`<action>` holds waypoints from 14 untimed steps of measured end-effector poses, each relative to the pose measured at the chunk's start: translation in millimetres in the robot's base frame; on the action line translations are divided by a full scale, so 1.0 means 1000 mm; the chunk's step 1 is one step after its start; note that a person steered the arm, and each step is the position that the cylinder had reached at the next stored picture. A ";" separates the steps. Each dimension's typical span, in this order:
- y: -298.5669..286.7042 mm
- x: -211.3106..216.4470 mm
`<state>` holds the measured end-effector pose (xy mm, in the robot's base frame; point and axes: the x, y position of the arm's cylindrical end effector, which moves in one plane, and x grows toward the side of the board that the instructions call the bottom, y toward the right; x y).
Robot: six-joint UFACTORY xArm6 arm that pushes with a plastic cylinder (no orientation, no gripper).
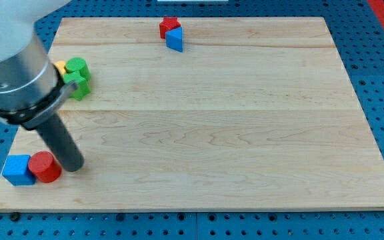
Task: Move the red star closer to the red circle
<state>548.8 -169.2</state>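
Note:
The red star sits at the view's top centre of the wooden board, touching a blue triangle block just below it. The red circle lies at the view's bottom left, touching a blue cube on its left. My tip rests on the board just to the right of the red circle, close to or touching it. The tip is far from the red star.
Two green blocks and a yellow block cluster at the board's left edge, partly behind the arm's grey body. A blue pegboard surrounds the board.

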 end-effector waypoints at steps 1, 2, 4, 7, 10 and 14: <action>0.112 -0.040; 0.211 -0.117; 0.349 -0.297; 0.245 -0.356; 0.123 -0.355; 0.111 -0.259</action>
<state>289.8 -58.3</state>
